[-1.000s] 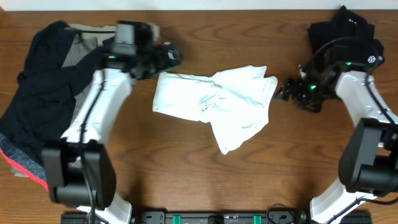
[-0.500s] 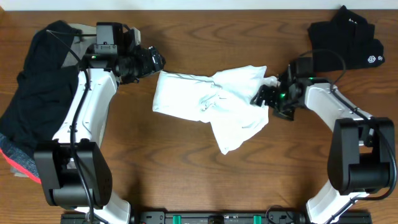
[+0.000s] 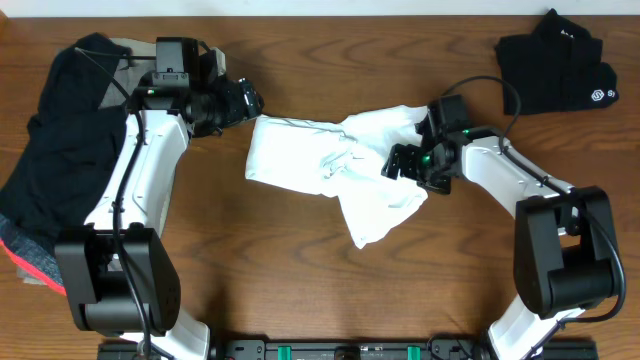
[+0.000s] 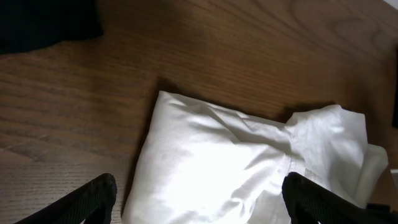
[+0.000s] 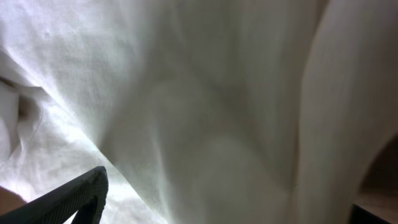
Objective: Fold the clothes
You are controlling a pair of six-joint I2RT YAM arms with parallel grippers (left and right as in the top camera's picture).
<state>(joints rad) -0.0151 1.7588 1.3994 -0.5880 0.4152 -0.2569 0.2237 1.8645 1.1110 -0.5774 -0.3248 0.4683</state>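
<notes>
**Both grippers spread wide at the white T-shirt**

The white T-shirt (image 3: 330,165) is seen crumpled at the middle of the wooden surface (image 3: 300,290); the right gripper (image 3: 404,163) is placed over the shirt's right edge with its jaws spread wide; white cloth fills its wrist view, but no grip is seen; the left gripper (image 3: 250,100) is held just beside the shirt's upper left corner, jaws likewise wide, nothing held; a heap of dark garments (image 3: 55,170), one red-hemmed, is piled at the left edge; a black garment (image 3: 555,65) is laid at the far right corner, well apart.
</notes>
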